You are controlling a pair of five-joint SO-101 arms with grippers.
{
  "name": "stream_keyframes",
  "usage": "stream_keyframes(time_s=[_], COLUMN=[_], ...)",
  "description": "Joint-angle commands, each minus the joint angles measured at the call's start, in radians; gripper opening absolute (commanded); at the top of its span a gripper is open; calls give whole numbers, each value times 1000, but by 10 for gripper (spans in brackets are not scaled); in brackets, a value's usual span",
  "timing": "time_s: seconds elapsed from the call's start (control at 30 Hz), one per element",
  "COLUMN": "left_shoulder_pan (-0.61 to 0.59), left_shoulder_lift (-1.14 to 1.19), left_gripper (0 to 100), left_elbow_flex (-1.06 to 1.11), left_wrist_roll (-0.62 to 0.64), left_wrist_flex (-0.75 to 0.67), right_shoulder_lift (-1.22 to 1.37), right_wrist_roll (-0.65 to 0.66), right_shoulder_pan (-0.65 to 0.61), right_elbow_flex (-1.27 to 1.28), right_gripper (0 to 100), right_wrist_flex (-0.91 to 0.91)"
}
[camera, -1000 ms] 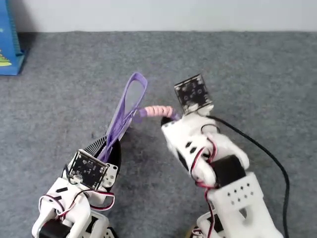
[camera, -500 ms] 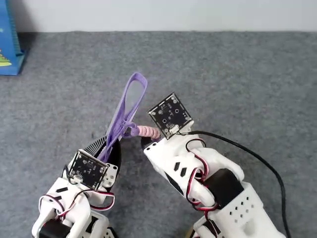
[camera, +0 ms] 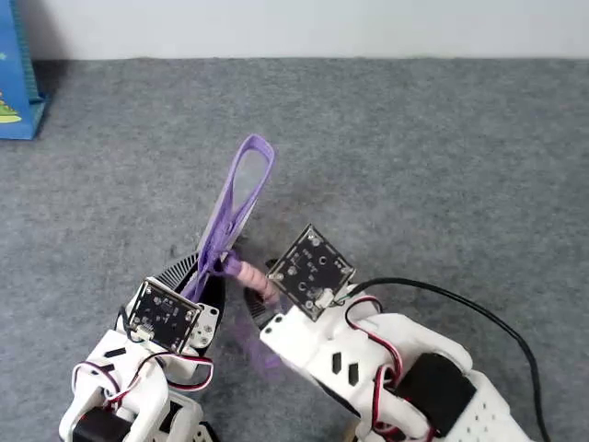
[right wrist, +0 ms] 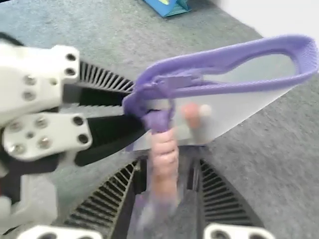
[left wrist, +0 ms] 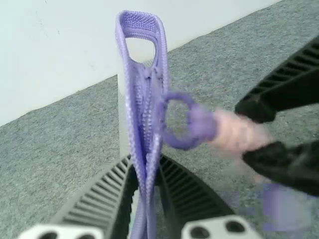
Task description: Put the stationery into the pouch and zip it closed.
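The pouch (camera: 241,189), clear with a purple zipper band, stands on edge above the grey carpet; it also shows in the left wrist view (left wrist: 142,99) and the right wrist view (right wrist: 239,94). My left gripper (camera: 207,276) is shut on the pouch's near end, its ribbed black fingers (left wrist: 107,194) clamping the purple band. The pink zipper pull (camera: 248,276) hangs from a purple ring (left wrist: 177,119) on the zip. My right gripper (camera: 260,293) is open around that pink pull (right wrist: 164,159), close beside the left gripper (right wrist: 94,119). The stationery is hidden.
A blue box (camera: 17,74) stands at the far left by the white wall. Grey carpet (camera: 442,157) lies bare to the far right. A black cable (camera: 479,304) trails from the right arm.
My right gripper has drawn the pink pull along the zip from the pouch's middle toward its near end, beside the left gripper. The left arm has stayed still.
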Motion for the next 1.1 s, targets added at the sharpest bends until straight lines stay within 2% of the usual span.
stream_keyframes(time_s=[0.0,0.07,0.23,0.53,0.73,0.83,0.97,1.07], left_shoulder_pan=[0,0,0,-2,0,0,-2,-2], left_shoulder_lift=[-11,-11,-11,-11,-11,-11,-11,-11], left_gripper=[9,9,9,9,9,9,9,9], left_elbow_flex=[2,2,2,2,2,2,2,2], left_wrist_roll=[5,5,5,5,5,5,5,5], left_wrist_flex=[6,6,6,8,8,8,8,8], right_shoulder_lift=[-8,-8,-5,163,173,174,173,173], right_wrist_roll=[-38,-55,-57,-58,-58,-55,43,63], right_shoulder_pan=[-30,-30,-30,13,19,22,67,127], right_elbow_flex=[-51,-51,-49,-57,-57,-57,-57,-57], right_gripper=[217,237,214,212,210,147,2,5], right_wrist_flex=[19,18,-33,-160,-186,-222,-285,-297])
